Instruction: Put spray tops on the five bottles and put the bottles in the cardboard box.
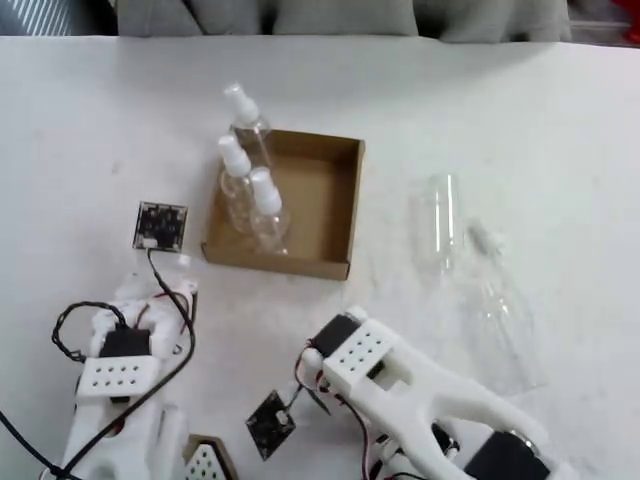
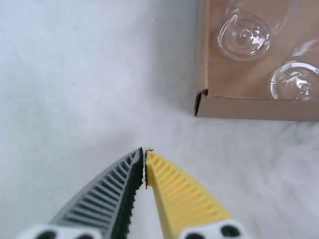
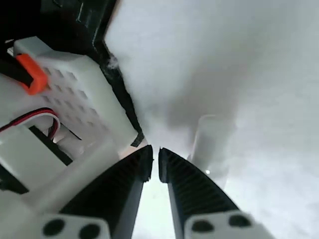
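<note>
The cardboard box (image 1: 320,205) sits mid-table, and three clear bottles with white spray tops (image 1: 263,200) stand along its left side. Two clear bottles without tops lie on the table to the right, one (image 1: 441,222) farther back and one (image 1: 505,325) nearer. A small white spray top (image 1: 487,238) lies between them. My left gripper (image 2: 144,152) is shut and empty over bare table, just short of the box's corner (image 2: 202,102). Close beside the left arm's white body (image 3: 65,99), my right gripper (image 3: 155,155) is shut on nothing. A clear bottle-like shape (image 3: 212,144) lies just beyond its tips.
Both arms (image 1: 115,370) (image 1: 410,385) crowd the front of the table, with loose black cables (image 1: 170,300) and two small camera boards (image 1: 160,225) (image 1: 270,422). Grey cushions run along the far edge.
</note>
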You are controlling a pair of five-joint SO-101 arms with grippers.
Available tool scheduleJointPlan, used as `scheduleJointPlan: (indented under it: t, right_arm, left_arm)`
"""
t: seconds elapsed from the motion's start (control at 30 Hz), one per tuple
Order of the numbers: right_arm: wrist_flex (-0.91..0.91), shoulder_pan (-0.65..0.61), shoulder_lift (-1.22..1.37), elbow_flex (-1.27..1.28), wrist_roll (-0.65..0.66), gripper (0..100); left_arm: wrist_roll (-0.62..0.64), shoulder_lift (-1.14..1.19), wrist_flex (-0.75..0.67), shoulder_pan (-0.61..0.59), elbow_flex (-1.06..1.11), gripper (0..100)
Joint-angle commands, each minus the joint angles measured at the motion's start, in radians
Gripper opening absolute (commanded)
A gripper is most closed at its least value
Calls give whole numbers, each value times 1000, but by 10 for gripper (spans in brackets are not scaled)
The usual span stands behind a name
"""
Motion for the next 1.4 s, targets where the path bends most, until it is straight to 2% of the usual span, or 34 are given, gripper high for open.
scheduleJointPlan:
  t: [0.0, 0.2, 0.5, 0.63, 0.77, 0.87, 0.97, 1.17, 1.37]
  right_arm:
    - [-93, 1, 71, -3, -114, 17]
    - [-240, -1, 76, -38, -385, 17]
    - [-285, 5, -79, -106, -620, 17]
    - [-283, 93, -239, -104, -692, 17]
    - [-213, 242, -421, -104, -694, 18]
    - [-105, 302, -562, -103, -694, 18]
    - [-18, 305, -662, -94, -692, 30]
    - [-1, 306, -687, 32, -588, 214]
    - [-107, 298, -685, 161, -582, 211]
  left_arm:
    - [12, -25, -23, -8, -55, 24]
    - [12, -25, -23, -8, -55, 24]
    - [11, -25, -23, -8, -55, 24]
    - [11, -25, -23, -8, -54, 24]
    - [11, -25, -23, -8, -54, 24]
    - [11, -25, -23, -8, -54, 24]
    - [11, -25, -23, -5, -54, 24]
    - [11, -25, -23, -5, -54, 24]
    - [11, -25, -21, -4, -52, 24]
